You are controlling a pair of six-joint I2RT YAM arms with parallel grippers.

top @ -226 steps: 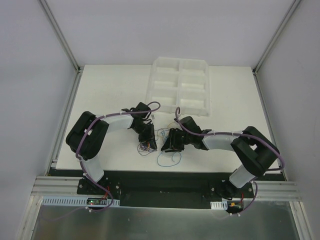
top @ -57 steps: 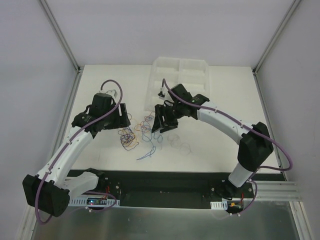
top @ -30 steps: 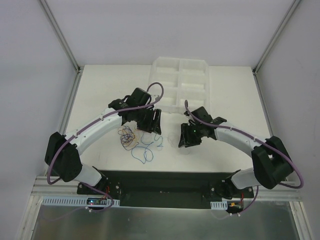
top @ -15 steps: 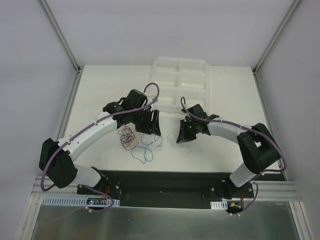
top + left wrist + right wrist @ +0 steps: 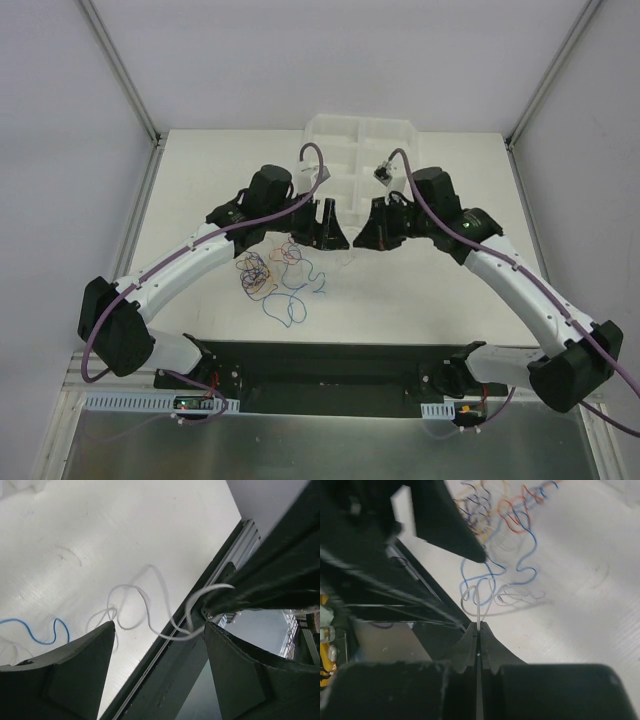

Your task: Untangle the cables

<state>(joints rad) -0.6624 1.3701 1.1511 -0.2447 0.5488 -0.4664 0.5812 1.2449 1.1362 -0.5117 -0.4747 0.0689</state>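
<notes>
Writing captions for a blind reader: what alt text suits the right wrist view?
The right gripper has its fingers shut on a thin white wire that loops down to the white table. Beyond lie loose blue, red and yellow wires, partly tangled, with the left arm dark at upper left.

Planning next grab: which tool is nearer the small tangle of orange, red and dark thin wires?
Left. Left tool sits just right of the tangle in the top view; right tool is farther right, shut on a thin white wire.

White table [image 5: 205,180] — pale grey walls [image 5: 60,150] around.
</notes>
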